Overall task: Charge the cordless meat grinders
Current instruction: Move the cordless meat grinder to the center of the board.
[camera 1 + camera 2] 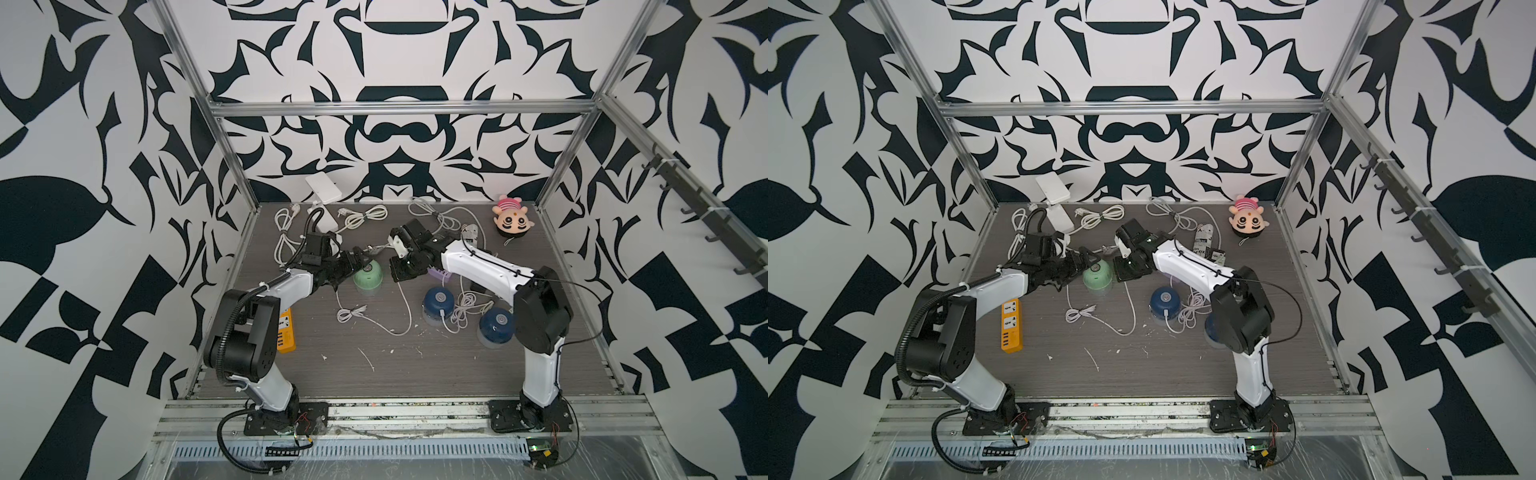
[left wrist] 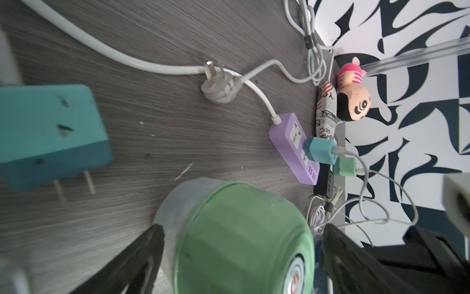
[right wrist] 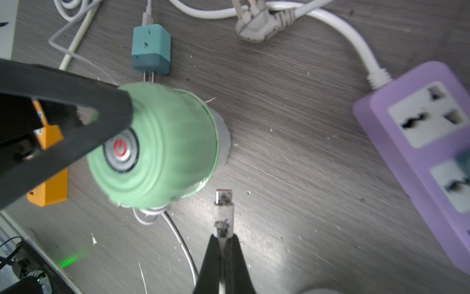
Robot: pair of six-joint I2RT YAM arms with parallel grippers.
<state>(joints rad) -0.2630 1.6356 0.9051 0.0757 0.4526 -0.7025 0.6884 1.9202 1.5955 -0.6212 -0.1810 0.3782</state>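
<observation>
Closest to my bases, a navy grinder stands upright on the table, tight against my right arm's elbow. A second navy grinder stands just beyond it, with loops of white cord between the two. On my left side an orange strip lies flat, partly under my left arm.

Further out, mid-table, the green grinder stands upright on its clear bowl, between my two claws. My left claw is spread wide and released, with one finger on each side of the green dome. In the right wrist view one finger crosses the dome's top next to the grey button. I cannot tell whether either finger touches it.

My right claw is clenched on a white cable. Its bare plug sticks out past the fingertips, just beside the grinder's base and apart from it.

A purple strip lies near the grinder on my right side. Just beyond the grinder a loose teal charger lies with its prongs toward the dome. A white wall plug lies near it.

A plush sits at the far right corner.
</observation>
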